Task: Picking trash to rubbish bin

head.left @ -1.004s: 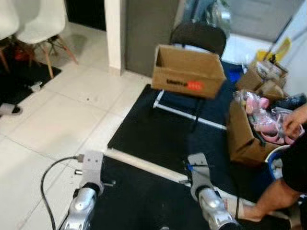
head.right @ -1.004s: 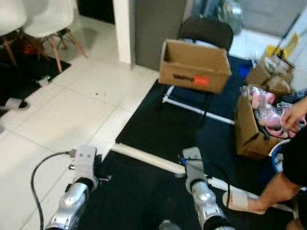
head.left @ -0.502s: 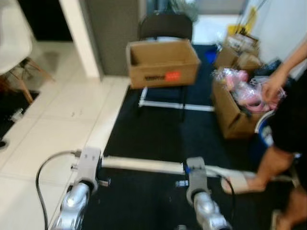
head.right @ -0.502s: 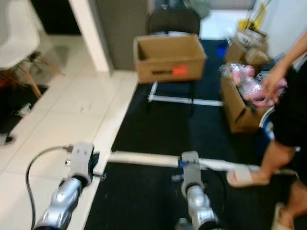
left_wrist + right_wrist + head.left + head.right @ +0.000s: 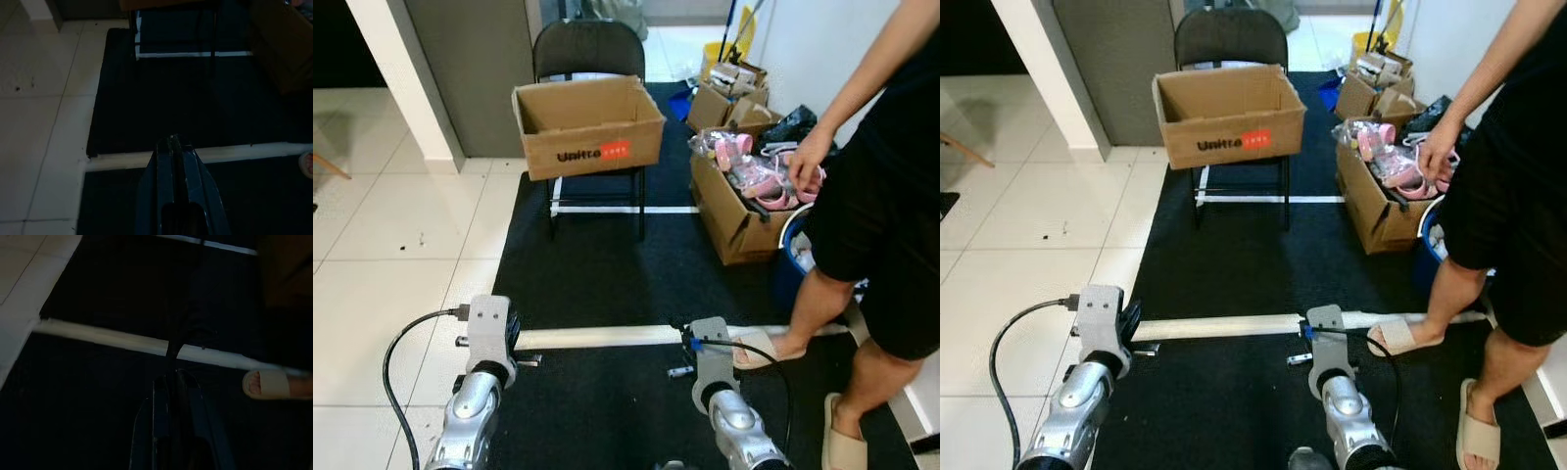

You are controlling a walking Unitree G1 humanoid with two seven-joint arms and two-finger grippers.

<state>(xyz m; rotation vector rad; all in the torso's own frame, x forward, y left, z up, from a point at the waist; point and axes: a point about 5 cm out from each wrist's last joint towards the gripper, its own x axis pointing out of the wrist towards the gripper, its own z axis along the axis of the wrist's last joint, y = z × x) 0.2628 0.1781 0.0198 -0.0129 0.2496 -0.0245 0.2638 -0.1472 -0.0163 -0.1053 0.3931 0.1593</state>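
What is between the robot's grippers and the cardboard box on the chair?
Nothing tall before the cardboard box: only black mat with a flat white strip across it. The person stands off to the right.

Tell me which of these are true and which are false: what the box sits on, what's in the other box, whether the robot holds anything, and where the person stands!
1. The open cardboard box sits on the black chair. True.
2. The box on the floor holds pink things. True.
3. The left gripper holds a bottle. False: its fingers are shut with nothing between them.
4. The person stands on the robot's left. False: on its right, a sandalled foot on the white strip.
5. The mat is red. False: it is black.
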